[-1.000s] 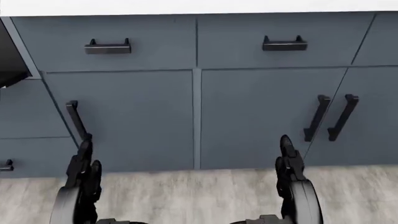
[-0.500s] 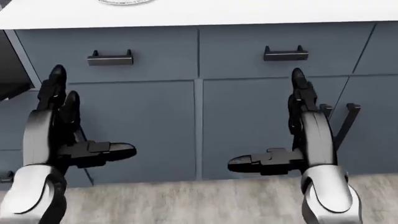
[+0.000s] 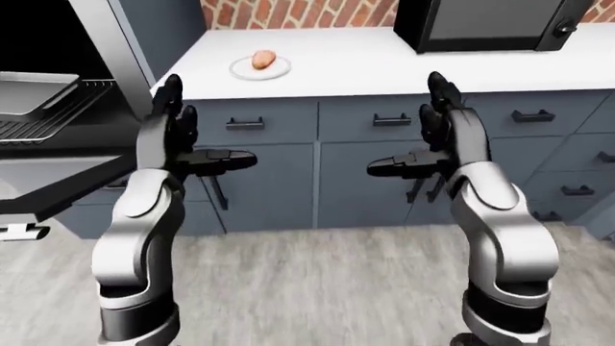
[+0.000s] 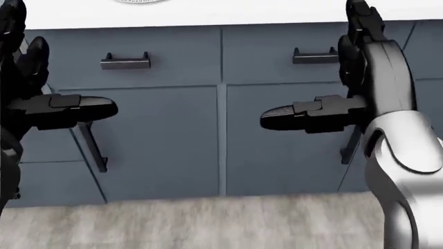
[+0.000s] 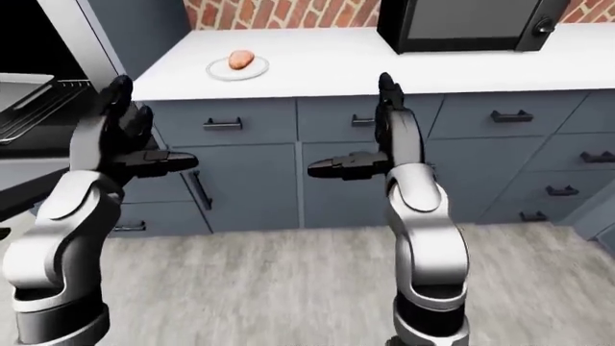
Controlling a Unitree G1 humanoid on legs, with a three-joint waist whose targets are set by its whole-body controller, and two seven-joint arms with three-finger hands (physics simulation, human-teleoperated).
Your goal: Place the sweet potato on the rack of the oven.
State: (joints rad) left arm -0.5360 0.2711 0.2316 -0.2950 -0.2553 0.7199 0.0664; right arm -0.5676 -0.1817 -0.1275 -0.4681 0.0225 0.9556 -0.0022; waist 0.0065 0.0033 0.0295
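The orange-brown sweet potato (image 3: 263, 59) lies on a small white plate (image 3: 242, 71) on the white counter (image 3: 384, 65), at the upper middle of the left-eye view. The oven stands open at the far left, with its wire rack (image 3: 43, 124) showing. Both my hands are raised before the grey cabinets, well below and short of the plate. My left hand (image 3: 207, 126) is open, fingers up and thumb pointing right. My right hand (image 3: 409, 126) is open too, thumb pointing left. Neither holds anything.
A metal tray (image 3: 34, 85) rests on the rack, and the lowered oven door (image 3: 58, 184) juts out at the left. A black microwave (image 3: 481, 21) stands on the counter at the top right. Drawers with black handles (image 3: 245, 124) line the cabinet face above the wood floor (image 3: 317, 288).
Both hands rose from near the floor to drawer height, with thumbs spread inward. The head view tilted up slightly, bringing in the counter edge and the plate's rim.
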